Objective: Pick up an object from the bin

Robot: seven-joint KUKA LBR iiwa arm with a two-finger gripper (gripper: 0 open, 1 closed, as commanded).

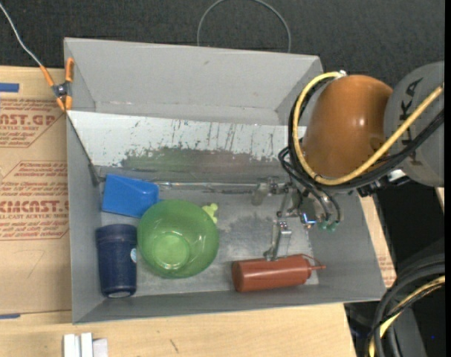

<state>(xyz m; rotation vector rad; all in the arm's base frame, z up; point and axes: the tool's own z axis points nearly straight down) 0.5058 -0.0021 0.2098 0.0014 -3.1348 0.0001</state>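
Nearby: red bottle [273, 274], green bowl [177, 240], blue cup [117, 260].

Arm [426, 125] reaching in from right, orange-capped wrist [348, 129] angled down, claw [273, 214] spread open

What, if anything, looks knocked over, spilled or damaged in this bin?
The red squeeze bottle lies on its side by the near wall, nozzle pointing right, and the dark blue cup in the left corner looks tipped over too. The green bowl sits upright. No spill or damage shows.
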